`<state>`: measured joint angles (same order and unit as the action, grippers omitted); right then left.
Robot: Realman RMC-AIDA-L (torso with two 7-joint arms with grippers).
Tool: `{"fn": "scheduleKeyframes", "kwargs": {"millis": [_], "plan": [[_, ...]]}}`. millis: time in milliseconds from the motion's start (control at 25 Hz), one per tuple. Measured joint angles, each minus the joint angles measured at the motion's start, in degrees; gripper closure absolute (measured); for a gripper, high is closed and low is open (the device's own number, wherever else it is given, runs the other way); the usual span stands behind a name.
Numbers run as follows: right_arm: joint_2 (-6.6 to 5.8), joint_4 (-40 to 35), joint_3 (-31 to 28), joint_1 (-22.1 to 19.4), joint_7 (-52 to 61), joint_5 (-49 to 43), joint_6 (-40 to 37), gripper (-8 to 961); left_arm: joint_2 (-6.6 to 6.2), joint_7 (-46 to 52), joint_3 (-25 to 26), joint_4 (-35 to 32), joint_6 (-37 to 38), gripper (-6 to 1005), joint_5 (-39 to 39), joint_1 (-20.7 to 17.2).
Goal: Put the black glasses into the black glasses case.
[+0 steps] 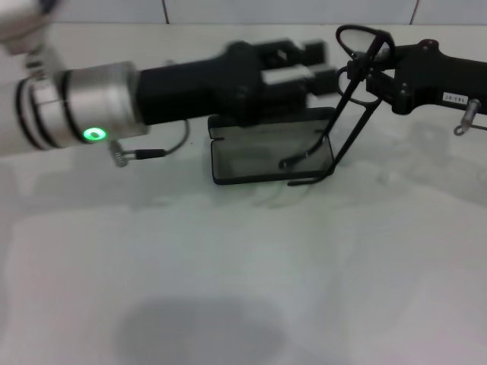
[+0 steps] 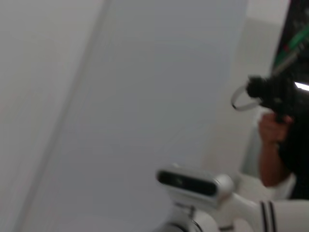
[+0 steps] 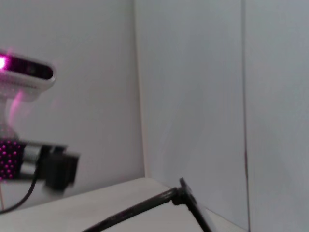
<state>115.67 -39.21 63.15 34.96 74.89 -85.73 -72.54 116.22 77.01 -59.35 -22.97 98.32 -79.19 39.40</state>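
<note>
White table (image 1: pixel 228 304): you have a pale, bare-looking surface filling the head view, with the case lying toward its far middle.
Left arm (image 1: pixel 99 106): you see its silver wrist with a green light reaching in from the left, level above the table, ending in a chunky black body.
Left gripper (image 1: pixel 323 65): yours sits above the far edge of the case, pointing right toward the glasses; its fingers stand apart with nothing between them, just beside the frame's front.
Black glasses case (image 1: pixel 262 156): it lies flat and open on the table, dark lining up, partly covered at the back by your left gripper.
Black glasses (image 1: pixel 358 38): they are lifted off the table at the right end of the case, lenses uppermost, both temple arms slanting down and left so their tips hang over the case's right part; you cannot tell whether the tips touch the lining.
Temple arm (image 3: pixel 145 210): your right wrist view shows one thin black rod with its hinge.
Right gripper (image 1: pixel 374 76): yours comes in from the right and is closed on the frame near the lenses, holding the glasses up.
Right arm (image 1: pixel 441 76): black, level above the table.
</note>
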Motion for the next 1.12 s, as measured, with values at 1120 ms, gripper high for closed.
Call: {"fn": "scheduleKeyframes", "kwargs": {"millis": [1120], "plan": [[-0.55,4.9,2.7,1.6,4.8,0.1,-8.9,837,2.0,6.6,0.0,-0.9,-2.6,465,-9.8,6.2]]}}
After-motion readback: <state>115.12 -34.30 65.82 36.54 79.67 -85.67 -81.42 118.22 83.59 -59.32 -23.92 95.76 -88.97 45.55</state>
